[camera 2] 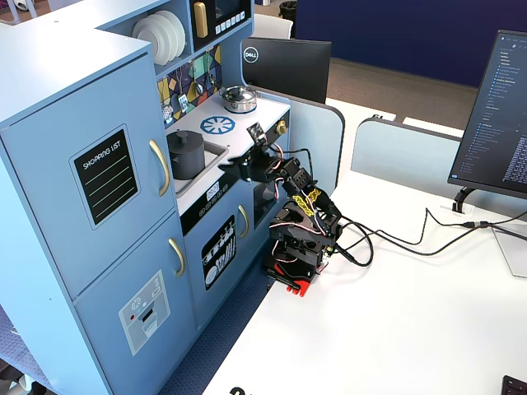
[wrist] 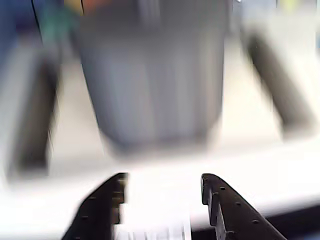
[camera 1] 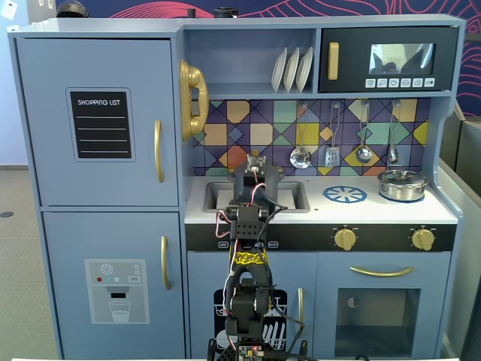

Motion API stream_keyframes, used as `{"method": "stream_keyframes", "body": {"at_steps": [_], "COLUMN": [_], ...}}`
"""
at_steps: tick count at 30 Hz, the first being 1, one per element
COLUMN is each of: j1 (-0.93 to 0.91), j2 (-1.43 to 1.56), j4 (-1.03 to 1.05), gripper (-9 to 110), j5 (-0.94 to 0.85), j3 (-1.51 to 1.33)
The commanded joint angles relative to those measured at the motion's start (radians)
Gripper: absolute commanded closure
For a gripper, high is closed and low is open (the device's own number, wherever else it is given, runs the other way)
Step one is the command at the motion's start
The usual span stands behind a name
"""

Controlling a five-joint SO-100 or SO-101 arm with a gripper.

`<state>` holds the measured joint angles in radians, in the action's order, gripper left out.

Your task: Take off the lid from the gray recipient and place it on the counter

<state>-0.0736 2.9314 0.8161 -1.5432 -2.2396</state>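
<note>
The gray recipient (camera 2: 185,156) stands in the recessed sink (camera 2: 212,154) of the white counter (camera 2: 251,115), with the lid (camera 2: 184,136) sitting on top of it. In the wrist view the recipient (wrist: 150,75) fills the upper middle, blurred, and its top is cut off. My gripper (wrist: 162,182) is open and empty, its jaws apart over the counter's front edge, a short way in front of the recipient. In the angled fixed view my gripper (camera 2: 233,164) points at the sink from the front. In the front fixed view my arm (camera 1: 250,226) hides most of the recipient.
A shiny silver pot (camera 1: 403,184) with its own lid stands at the right end of the counter, beside the printed burner ring (camera 1: 345,195). Utensils (camera 1: 331,154) hang on the back wall. Cables (camera 2: 395,239) and a monitor (camera 2: 498,115) are on the desk behind the arm.
</note>
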Motion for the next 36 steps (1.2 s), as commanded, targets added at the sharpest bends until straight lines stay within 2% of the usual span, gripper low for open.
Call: {"method": "stream_keyframes", "body": {"at_steps": [1, 4, 11, 15, 36], "j1": [-0.011, -0.009, -0.011, -0.014, 0.002], "j2": [-0.071, -0.127, -0.279, -0.344, -0.652], "j4": [-0.135, -0.184, -0.472, -0.569, -0.69], "gripper": [80, 78, 79, 79, 82], "j5": [-0.026, -0.038, -0.084, -0.103, -0.097], "j3": [0.103, 0.138, 0.153, 0.147, 0.285]}}
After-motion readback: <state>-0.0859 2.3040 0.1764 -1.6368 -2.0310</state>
